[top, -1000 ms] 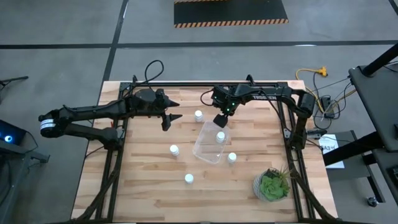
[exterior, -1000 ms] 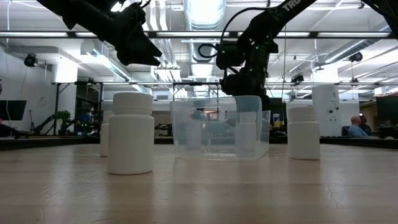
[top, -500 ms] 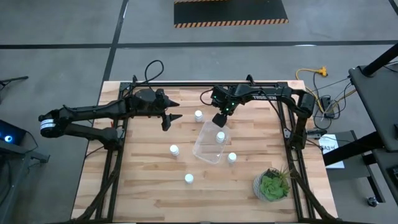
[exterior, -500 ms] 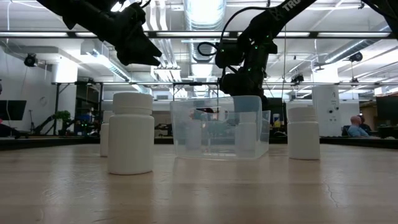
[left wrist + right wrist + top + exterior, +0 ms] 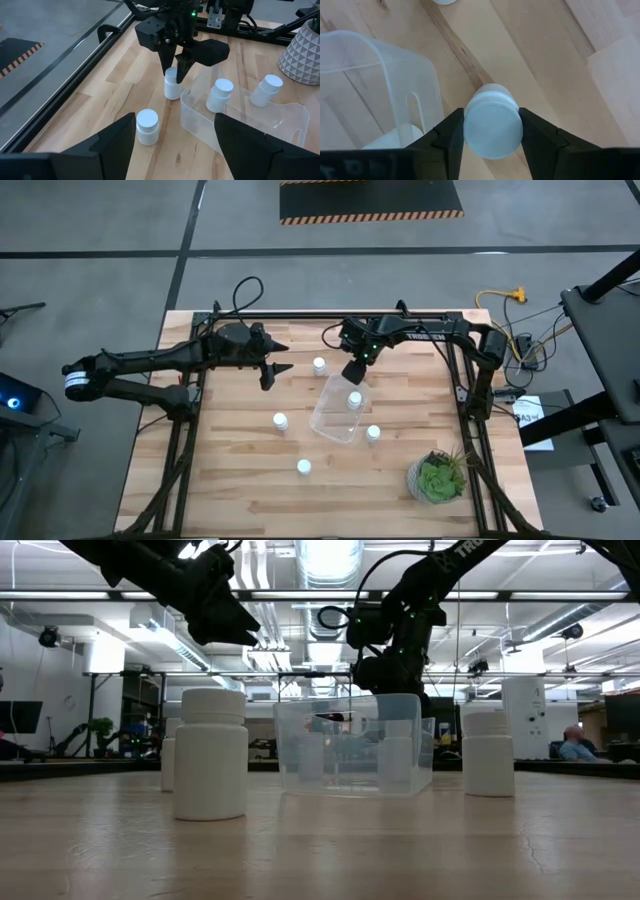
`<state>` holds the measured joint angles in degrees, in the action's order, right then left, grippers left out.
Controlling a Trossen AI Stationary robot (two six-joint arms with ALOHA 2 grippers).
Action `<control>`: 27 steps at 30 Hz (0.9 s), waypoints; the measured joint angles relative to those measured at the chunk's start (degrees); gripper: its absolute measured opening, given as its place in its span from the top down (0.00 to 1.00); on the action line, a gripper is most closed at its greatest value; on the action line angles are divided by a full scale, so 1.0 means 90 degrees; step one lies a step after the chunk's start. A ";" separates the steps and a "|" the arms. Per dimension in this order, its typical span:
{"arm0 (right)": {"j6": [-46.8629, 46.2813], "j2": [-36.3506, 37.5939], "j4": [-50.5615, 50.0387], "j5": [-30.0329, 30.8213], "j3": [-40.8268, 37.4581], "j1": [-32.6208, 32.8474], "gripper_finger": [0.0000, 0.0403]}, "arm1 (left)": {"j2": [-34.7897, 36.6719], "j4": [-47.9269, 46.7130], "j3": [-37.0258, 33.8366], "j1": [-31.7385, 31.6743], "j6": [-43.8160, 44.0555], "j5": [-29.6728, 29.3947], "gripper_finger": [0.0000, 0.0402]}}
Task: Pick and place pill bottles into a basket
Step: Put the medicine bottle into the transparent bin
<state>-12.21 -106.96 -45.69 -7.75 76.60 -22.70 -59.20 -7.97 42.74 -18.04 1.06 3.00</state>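
Observation:
My right gripper (image 5: 354,372) stands at the far end of the clear bin (image 5: 325,420) and is shut on a white pill bottle (image 5: 492,122). One bottle (image 5: 354,399) stands inside the bin. Other bottles stand on the table: one far-left of the bin (image 5: 319,364), one left (image 5: 280,420), one right (image 5: 373,433), one near (image 5: 303,467). My left gripper (image 5: 272,370) hangs open and empty above the table, left of the far-left bottle (image 5: 147,125). My right gripper pinches the bottle's round cap (image 5: 475,122) between its two fingers (image 5: 447,135), one on each side. The fingers point down from above. The bottle (image 5: 171,86) is upright just outside the bin's far wall (image 5: 192,107); whether its base is clear of the table I cannot tell.
A green potted plant (image 5: 437,478) in a white ribbed pot stands at the near right corner. Both arms' frames run along the table's left, right and far edges. Bare wood lies at the near left.

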 joint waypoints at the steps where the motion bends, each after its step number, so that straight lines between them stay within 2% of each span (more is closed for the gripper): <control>1: 0.0007 0.0000 -0.0073 0.0000 0.0020 0.0000 0.63 | 0.0000 0.0000 0.0000 -0.0002 0.0000 -0.0002 0.37; 9: 0.0359 0.0000 -0.0800 0.0015 0.0489 -0.0064 0.63 | 0.0000 0.0000 0.0000 -0.0002 0.0000 -0.0002 0.37; 20: 0.0745 0.0001 -0.1576 0.0013 0.1873 -0.0240 0.63 | 0.0000 0.0000 0.0000 -0.0002 0.0000 0.0000 0.37; 27: 0.0713 0.0002 -0.2117 -0.0664 0.2810 0.0011 0.62 | 0.0000 0.0000 0.0000 -0.0002 0.0000 -0.0002 0.37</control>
<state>-5.79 -106.94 -64.75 -13.72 101.90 -22.60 -59.20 -7.97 42.74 -18.06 1.06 2.98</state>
